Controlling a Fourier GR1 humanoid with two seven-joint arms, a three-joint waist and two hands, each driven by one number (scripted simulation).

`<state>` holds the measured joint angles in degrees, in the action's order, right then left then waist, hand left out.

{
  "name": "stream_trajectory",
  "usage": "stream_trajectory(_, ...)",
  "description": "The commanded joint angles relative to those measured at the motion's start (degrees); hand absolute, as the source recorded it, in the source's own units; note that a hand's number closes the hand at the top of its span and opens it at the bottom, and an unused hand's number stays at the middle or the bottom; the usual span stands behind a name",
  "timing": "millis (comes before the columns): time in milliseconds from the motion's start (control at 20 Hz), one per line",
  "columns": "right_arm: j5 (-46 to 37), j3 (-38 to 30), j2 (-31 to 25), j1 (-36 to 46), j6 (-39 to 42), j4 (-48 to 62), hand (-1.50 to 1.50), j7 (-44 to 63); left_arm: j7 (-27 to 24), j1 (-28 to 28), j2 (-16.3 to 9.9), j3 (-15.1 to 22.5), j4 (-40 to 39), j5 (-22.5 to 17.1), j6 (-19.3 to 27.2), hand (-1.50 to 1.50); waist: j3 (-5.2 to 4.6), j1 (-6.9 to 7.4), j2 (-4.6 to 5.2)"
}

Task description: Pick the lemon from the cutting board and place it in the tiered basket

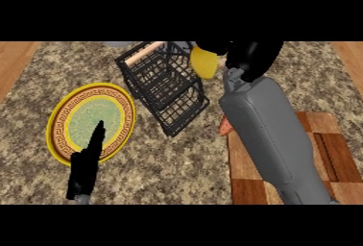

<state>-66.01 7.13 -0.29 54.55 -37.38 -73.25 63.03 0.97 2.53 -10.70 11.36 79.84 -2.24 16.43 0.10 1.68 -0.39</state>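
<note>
At upper centre, the right hand (245, 54) curled round the lemon (205, 62) beside the tiered basket (164, 91)'s upper-right rim; it seemingly needed carrying left, over the opening, before release, while the left hand (86, 163) rested straight-fingered at lower left.

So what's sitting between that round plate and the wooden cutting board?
In the head view, the black wire basket stands between the plate and the cutting board, with bare speckled counter nearer the robot.

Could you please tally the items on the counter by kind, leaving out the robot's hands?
Plate: 1
Tiered basket: 1
Lemon: 1
Cutting board: 1
Orange item, mostly hidden behind the right forearm: 1
Grey item, partly visible behind the basket: 1
Total: 6
</note>
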Motion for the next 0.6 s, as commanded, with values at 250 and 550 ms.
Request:
stream_trajectory(250,-13.0,-4.6,0.3,-8.8,-1.6,-18.5,-1.5,17.3,-0.3,4.0,-0.3,-2.1,-0.8,-0.6,1.4,0.0,-0.16,-4.54,-1.35)
stream_trajectory(550,-11.6,-1.7,0.3,-24.0,6.6,-39.2,-1.5,15.6,-0.3,6.4,0.1,-2.1,0.7,-0.5,2.3,0.0,-0.05,-7.34,-2.11)
